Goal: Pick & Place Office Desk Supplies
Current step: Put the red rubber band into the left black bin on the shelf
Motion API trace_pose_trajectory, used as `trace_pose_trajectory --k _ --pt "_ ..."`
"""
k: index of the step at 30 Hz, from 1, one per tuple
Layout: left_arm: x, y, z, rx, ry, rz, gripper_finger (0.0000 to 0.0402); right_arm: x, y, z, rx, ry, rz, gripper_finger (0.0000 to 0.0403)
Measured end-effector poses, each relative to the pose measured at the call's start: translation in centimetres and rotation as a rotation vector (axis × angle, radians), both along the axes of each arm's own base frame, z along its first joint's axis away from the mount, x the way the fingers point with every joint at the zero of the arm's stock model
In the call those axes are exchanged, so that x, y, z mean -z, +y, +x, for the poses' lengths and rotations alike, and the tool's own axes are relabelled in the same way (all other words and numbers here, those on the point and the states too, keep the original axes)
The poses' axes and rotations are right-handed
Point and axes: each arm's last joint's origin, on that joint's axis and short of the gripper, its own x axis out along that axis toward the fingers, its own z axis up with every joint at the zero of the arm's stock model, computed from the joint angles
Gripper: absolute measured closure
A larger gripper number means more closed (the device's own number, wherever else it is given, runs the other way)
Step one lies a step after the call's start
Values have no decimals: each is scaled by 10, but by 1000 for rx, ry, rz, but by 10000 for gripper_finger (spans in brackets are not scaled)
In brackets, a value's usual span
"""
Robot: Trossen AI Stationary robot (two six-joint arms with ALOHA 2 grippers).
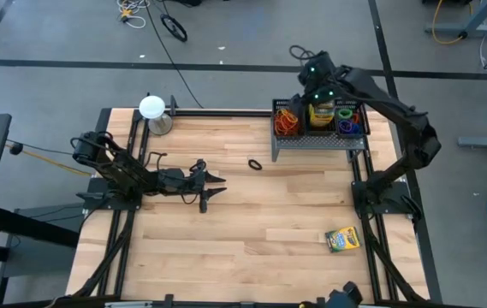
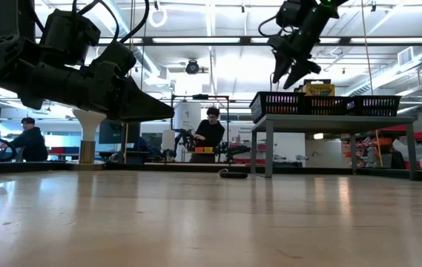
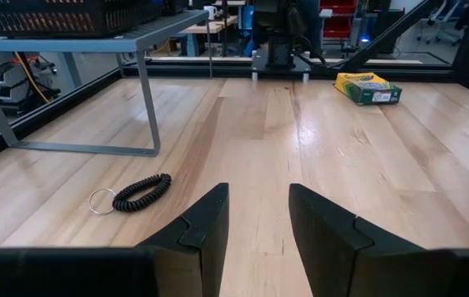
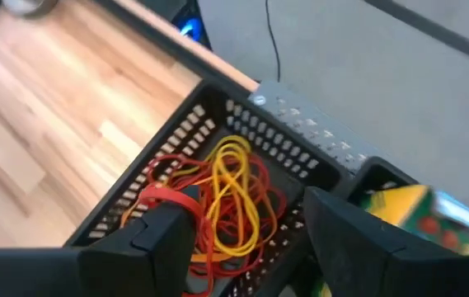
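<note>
The wooden table [image 1: 252, 214] is the largest thing, pale planks running side to side in the high view, with grey floor and loose cables around it; the low view looks across it into a lit workshop where two people sit at benches. The black wire-mesh rack [image 1: 320, 121] stands on a grey metal stand at the far right of the table, its long axis along the far edge. The right gripper [image 1: 311, 85] hangs above the rack's left end, fingers spread apart and holding nothing; its wrist view looks down into that end compartment on a tangle of red, orange and yellow rubber bands [image 4: 218, 202]. A crayon box [image 4: 428, 210] sits in the next compartment, and the right-hand one holds more bands [image 1: 350, 120], purple and green among them. The left gripper [image 1: 213, 184] hovers low over the table's left half, pointing across toward the right side, released and empty. A second crayon box [image 1: 342, 239] lies flat near the front right, its long axis slightly slanted across the planks. A black coiled cord with a ring [image 3: 133, 194] lies on the wood between the left gripper and the stand. A white round-topped object [image 1: 152, 109] stands at the far left.
</note>
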Motion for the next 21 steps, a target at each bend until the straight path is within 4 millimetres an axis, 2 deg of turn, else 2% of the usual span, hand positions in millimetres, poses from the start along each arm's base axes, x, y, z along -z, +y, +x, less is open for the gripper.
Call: trace_pose_trajectory --k 6,12,21 --pt "0 0 0 0 0 1 267 0 -8 -7 61 -27 29 167" --pt "0 0 0 -1 -1 -1 267 -1 -5 -3 93 20 -54 138" --pt "0 0 0 -1 -1 -1 267 -2 8 11 -36 43 -107 101"
